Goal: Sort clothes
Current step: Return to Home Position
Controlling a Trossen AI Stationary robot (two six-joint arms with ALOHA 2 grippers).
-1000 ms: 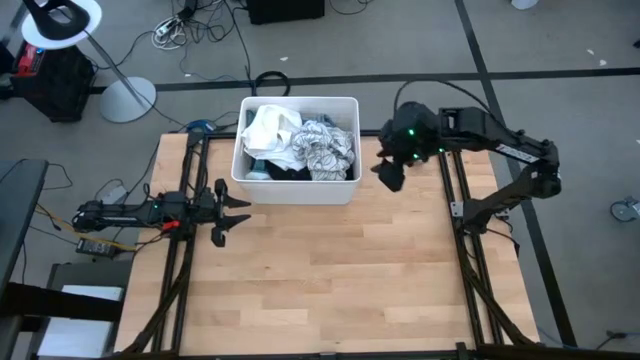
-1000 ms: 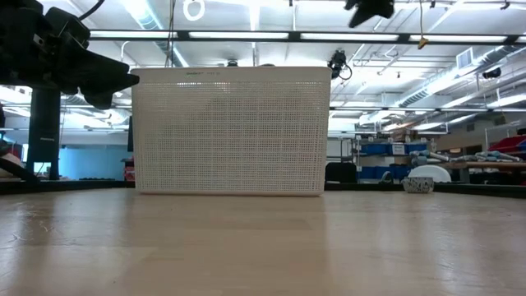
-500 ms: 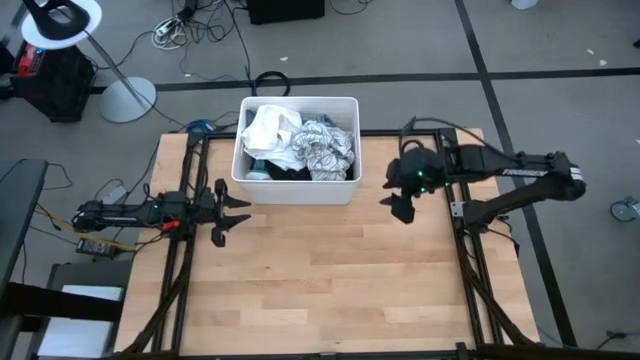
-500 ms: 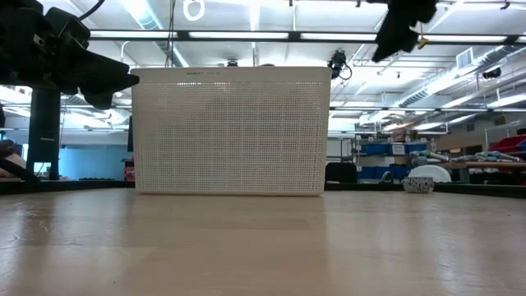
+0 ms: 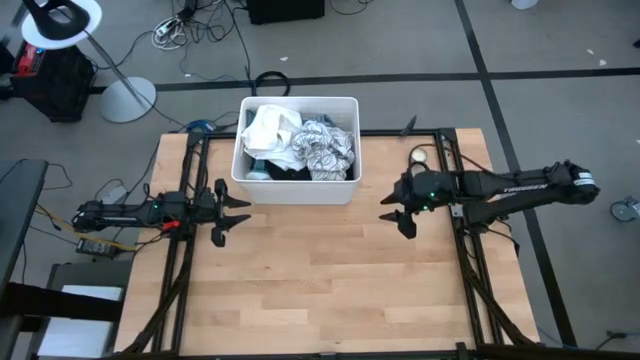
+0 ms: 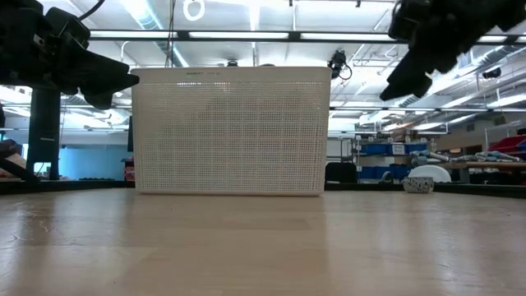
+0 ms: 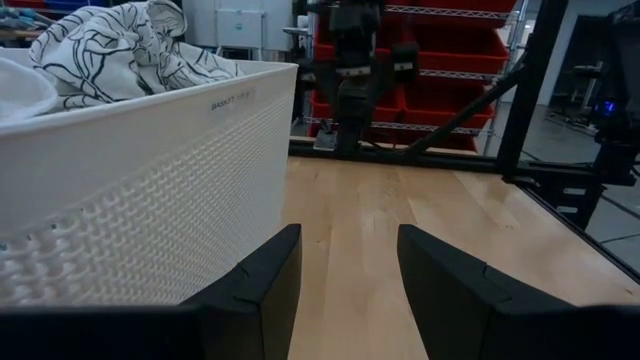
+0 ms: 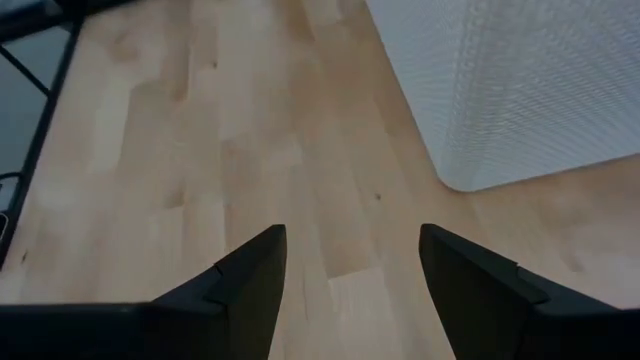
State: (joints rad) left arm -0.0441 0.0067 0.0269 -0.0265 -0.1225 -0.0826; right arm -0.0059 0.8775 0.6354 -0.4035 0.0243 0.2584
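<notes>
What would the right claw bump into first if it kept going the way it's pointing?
Most likely the bare wooden table: the open right claw tilts down at it, with the white tub just off to one side. Depth is hard to judge.

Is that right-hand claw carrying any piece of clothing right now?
No: the right gripper is open over the table, holding nothing; the clothes lie in the white tub.

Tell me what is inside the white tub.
In the white tub lie a white garment, a white-grey patterned shirt, black cloth and light blue cloth. Anything beneath them is covered.
</notes>
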